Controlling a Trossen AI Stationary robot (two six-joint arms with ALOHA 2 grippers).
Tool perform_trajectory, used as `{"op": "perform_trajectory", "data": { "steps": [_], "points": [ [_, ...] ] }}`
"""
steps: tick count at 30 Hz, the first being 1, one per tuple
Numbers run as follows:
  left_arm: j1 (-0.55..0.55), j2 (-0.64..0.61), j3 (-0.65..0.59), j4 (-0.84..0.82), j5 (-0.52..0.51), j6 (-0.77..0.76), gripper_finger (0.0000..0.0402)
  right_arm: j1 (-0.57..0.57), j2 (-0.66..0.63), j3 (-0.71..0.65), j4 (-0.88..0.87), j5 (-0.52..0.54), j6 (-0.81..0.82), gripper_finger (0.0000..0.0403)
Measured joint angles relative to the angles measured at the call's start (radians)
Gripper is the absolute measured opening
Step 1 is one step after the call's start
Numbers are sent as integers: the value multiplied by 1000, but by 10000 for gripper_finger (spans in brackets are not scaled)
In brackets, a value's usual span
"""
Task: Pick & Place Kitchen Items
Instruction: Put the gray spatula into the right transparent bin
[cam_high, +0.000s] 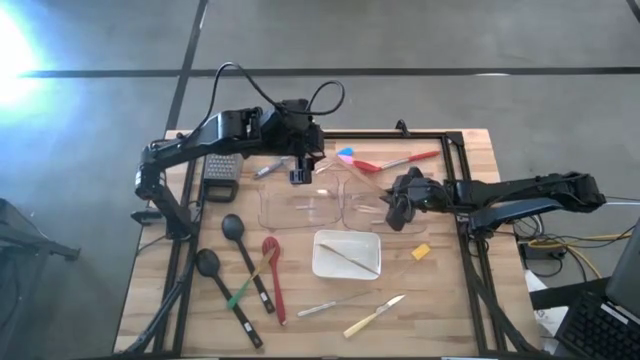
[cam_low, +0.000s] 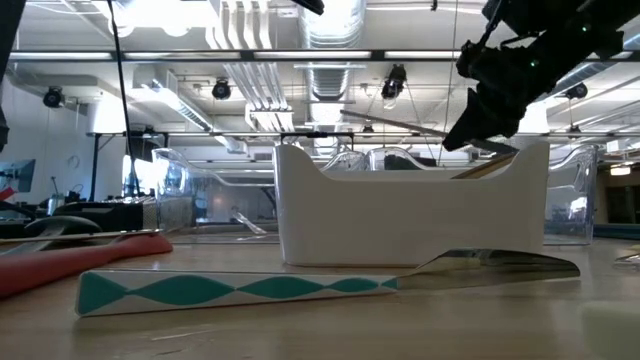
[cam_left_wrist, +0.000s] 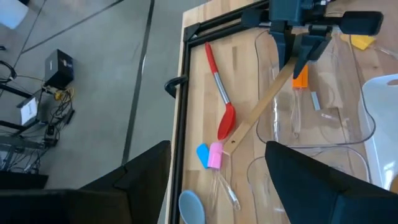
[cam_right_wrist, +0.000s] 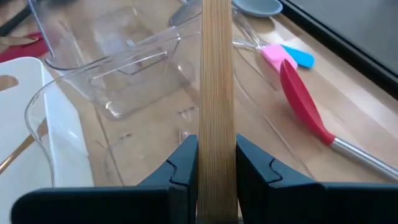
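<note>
The desk (cam_high: 450, 290) carries two clear plastic bins (cam_high: 300, 205), side by side near its far edge, and one white tray (cam_high: 347, 254) just in front of them, with a thin stick lying in it.

The right gripper (cam_right_wrist: 216, 163) hangs over the right bin (cam_high: 365, 203). Its fingers (cam_right_wrist: 180, 168) are pressed on a flat wooden handle (cam_right_wrist: 217, 74), one on each side, so the gap is only as wide as the wood. The wooden utensil (cam_left_wrist: 264, 106) slopes from this gripper over the bin rim toward the far edge, and its end is close to the pink and blue spatula (cam_left_wrist: 210, 155).

The left gripper (cam_high: 302, 170) hovers near the far edge, over the left bin's rim, with its fingers (cam_left_wrist: 323, 180) spread wide and nothing between them.

Toward the left edge lie two black ladles (cam_high: 240, 248), one red spatula (cam_high: 272, 275) and one grey grater (cam_high: 222, 168). Near the front edge lie two small knives (cam_high: 372, 315). Along the far edge are one red spoon (cam_left_wrist: 219, 93) with a metal shaft and one grey-blue spoon (cam_left_wrist: 191, 206). One small yellow piece (cam_high: 420, 252) lies right of the tray.
</note>
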Motion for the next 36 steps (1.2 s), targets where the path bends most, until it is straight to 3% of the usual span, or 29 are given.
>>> {"op": "perform_trajectory", "data": {
  "steps": [4, 16, 23, 36],
  "points": [
    [0, 0, 0, -1, 0, 0, 267, -14, 0, -54, 76, 0, -4, 61],
    [0, 0, 0, -3, -10, 3, 267, -15, 0, -134, 80, -4, 42, 61],
    [0, 0, 0, -3, -34, 4, 267, -15, 0, -189, 174, -62, 45, 61],
    [0, 0, -1, 29, -35, 14, 267, -16, 0, -217, 175, -87, 57, 61]
  ]
}}
